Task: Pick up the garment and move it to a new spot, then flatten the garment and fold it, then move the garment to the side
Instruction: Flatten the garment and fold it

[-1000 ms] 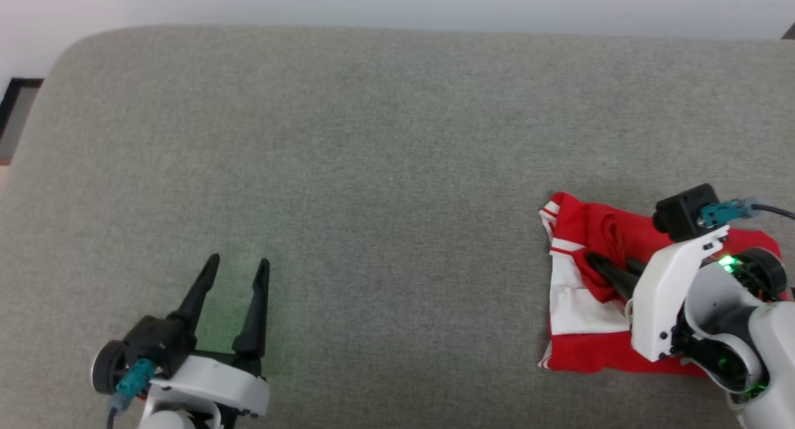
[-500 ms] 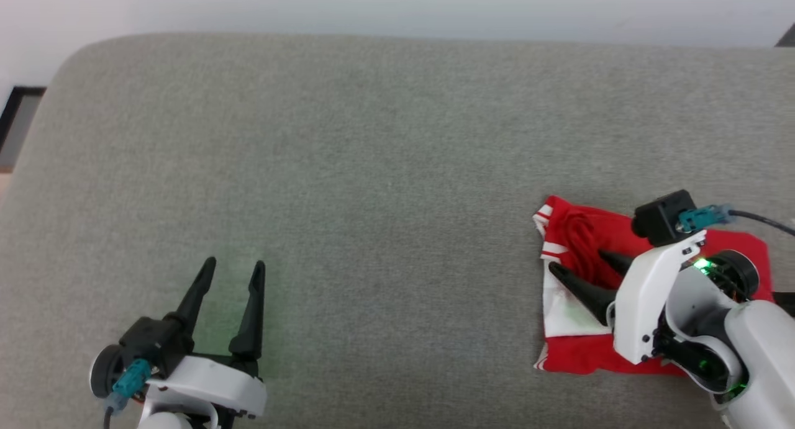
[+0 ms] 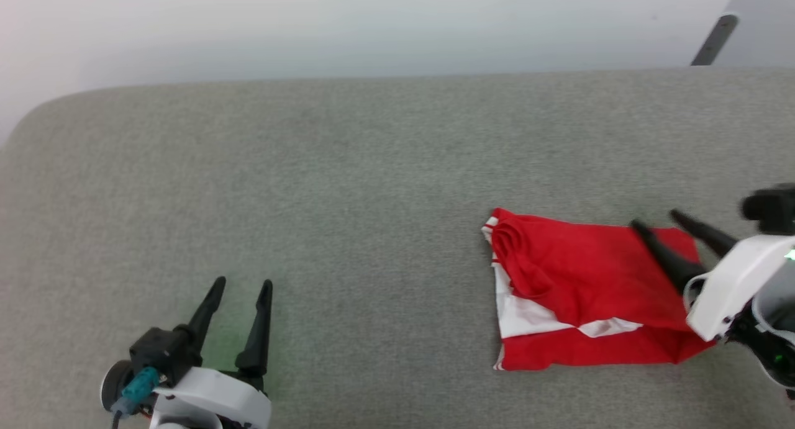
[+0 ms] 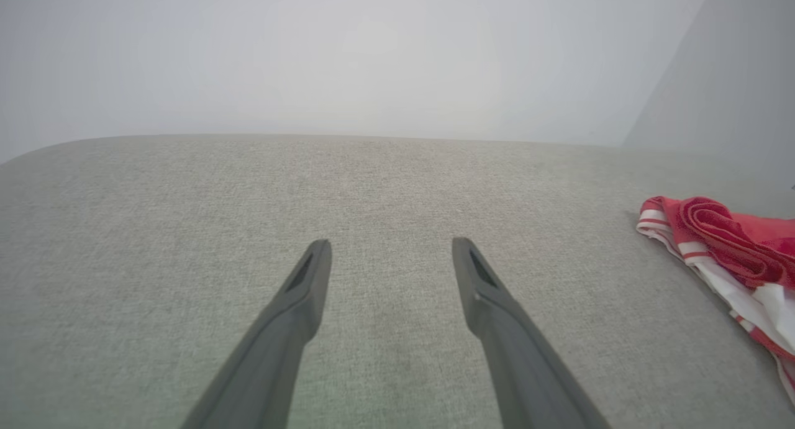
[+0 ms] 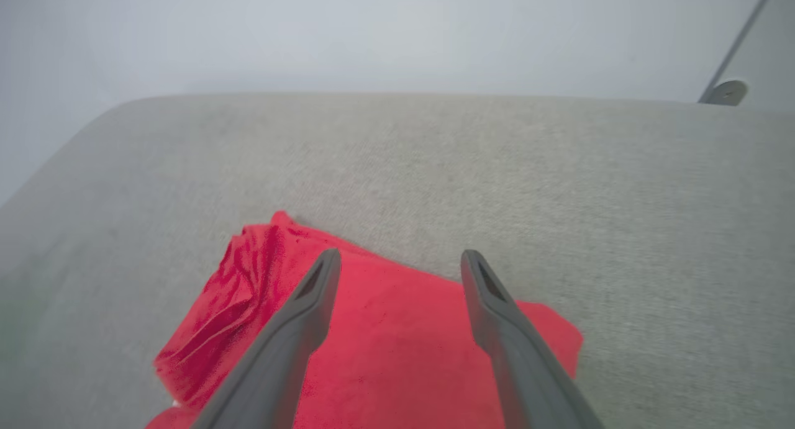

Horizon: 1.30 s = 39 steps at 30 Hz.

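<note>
the garment (image 3: 577, 292) lay folded near the right end of the grey cushion (image 3: 348, 187). the right gripper (image 3: 653, 218) had just let go, fingers wide and empty, pulled back over its right edge. the left gripper (image 3: 244, 283) sat open and empty near the front left. the set-aside looked done.

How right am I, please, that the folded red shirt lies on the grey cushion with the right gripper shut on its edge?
Not quite: the right gripper is open, not shut on the shirt; the right wrist view shows its fingers spread over the red cloth, pinching nothing. The folded shirt does lie on the grey cushion.
</note>
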Available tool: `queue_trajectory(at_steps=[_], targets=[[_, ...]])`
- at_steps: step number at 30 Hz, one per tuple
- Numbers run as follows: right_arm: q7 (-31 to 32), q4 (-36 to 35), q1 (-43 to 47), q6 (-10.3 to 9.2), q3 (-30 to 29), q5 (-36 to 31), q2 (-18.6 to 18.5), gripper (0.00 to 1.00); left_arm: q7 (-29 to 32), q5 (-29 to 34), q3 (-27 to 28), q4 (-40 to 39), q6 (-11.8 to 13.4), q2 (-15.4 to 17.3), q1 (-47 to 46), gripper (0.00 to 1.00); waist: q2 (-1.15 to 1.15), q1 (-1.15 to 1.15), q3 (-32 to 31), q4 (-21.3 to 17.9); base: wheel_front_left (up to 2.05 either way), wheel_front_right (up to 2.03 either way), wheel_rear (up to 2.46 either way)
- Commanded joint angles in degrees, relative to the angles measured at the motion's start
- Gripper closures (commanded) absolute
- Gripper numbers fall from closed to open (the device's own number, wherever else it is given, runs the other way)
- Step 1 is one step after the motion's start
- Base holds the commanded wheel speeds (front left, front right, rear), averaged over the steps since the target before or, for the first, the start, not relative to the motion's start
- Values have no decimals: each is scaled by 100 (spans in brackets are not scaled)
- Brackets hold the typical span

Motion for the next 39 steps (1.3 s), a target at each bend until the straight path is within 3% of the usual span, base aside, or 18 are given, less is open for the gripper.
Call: queue_trajectory(at_steps=[1, 11, 16, 29, 39], targets=[[-167, 99, 75, 2, -87, -18, 49, 0, 5, -47, 15, 44, -14, -5, -43, 0, 0, 0, -92, -126, 0, 0, 0], [-2306, 1233, 12, 2, -375, -844, 568, 0, 5, -98, 358, 360, -14, 0, -30, 0, 0, 0, -321, -330, 0, 0, 0], [-2807, 1287, 232, 2, -470, -1351, 683, 0, 5, -49, 506, 159, -14, 5, 223, 0, 0, 0, -501, -361, 0, 0, 0], [-2862, 246, 1511, 2, -1445, -2093, 1172, 0, 5, 207, 585, -360, -14, -38, 901, 0, 0, 0, -880, -210, 0, 0, 0], [-2321, -1055, 2686, 1, -2288, -2658, 1677, 0, 5, 170, 889, -835, -14, -208, 1538, 0, 0, 0, -1001, -31, 0, 0, 0]])
